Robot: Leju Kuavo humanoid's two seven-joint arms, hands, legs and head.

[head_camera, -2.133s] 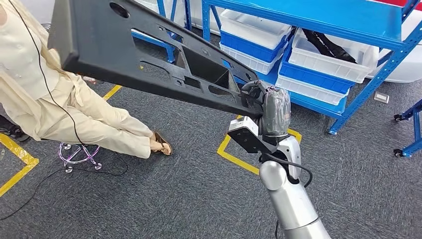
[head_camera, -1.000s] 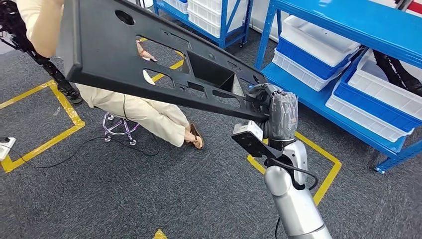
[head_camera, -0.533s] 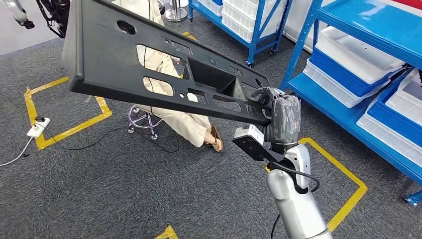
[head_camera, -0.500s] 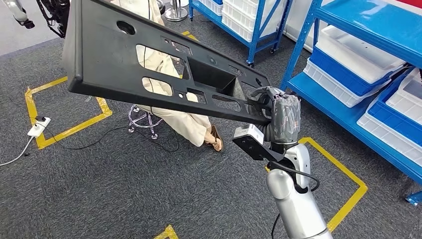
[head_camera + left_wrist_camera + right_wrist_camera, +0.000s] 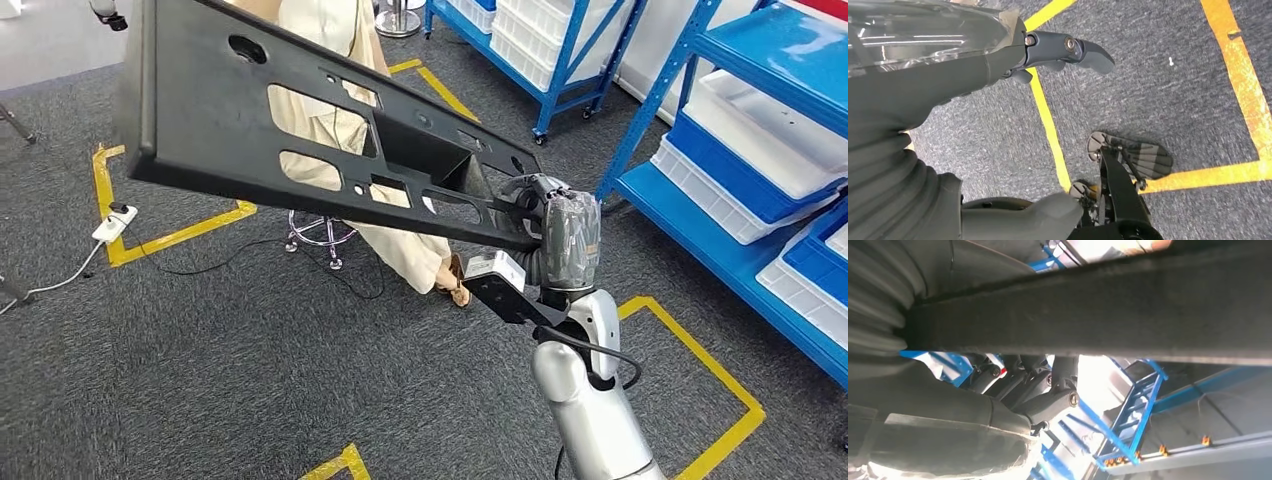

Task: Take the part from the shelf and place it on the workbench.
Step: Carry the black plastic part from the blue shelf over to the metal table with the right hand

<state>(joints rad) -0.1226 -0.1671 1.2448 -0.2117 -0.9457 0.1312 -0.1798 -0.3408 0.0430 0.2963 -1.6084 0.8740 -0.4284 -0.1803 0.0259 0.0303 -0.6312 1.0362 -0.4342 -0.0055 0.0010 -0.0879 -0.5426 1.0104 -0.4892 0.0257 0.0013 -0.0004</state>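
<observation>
Grey carpet floor with yellow tape lines. Right robot hand at 3 o'clock clamps the near end of the long black part, held in the air, slanting to 11 o'clock. Left robot hand hangs over the floor, fingers apart, holding nothing. Behind the part, a seated person on a stool. Blue shelf with white bins at 2 o'clock. White power strip at 9 o'clock.

Even bright indoor light; right wrist view backlit, blurred.
</observation>
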